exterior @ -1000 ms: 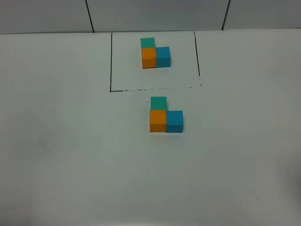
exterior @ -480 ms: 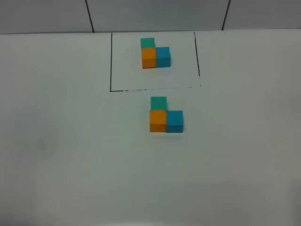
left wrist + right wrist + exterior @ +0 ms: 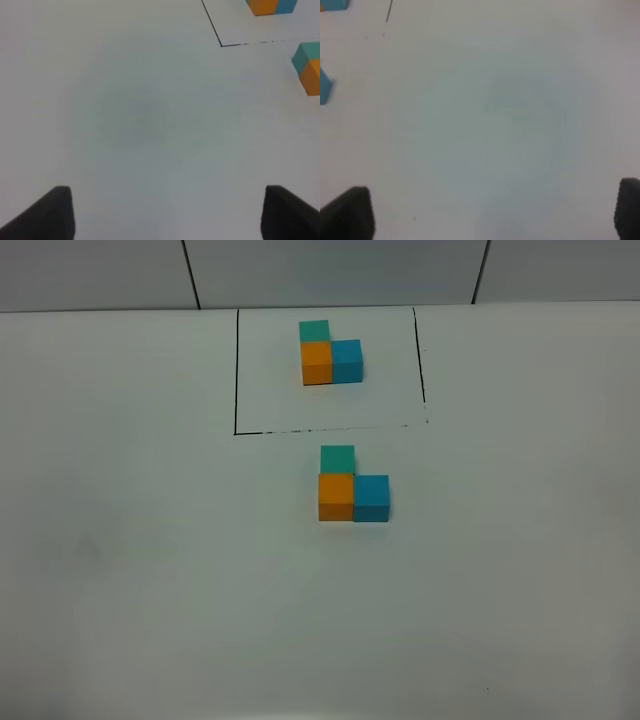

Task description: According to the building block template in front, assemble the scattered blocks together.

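No writing, label, brand or number can be read anywhere in these views. The only drawn mark is a thin black outline [image 3: 236,370] on the white worktop [image 3: 150,570] near its far edge — a plain rectangle with no letters or figures along it, its near side broken into faint dashes. The faces of the coloured cubes are bare and matte — no print or sticker shows on them. Both wrist views show blank worktop surface, and a few tiny dark specks there are too small to read as anything.
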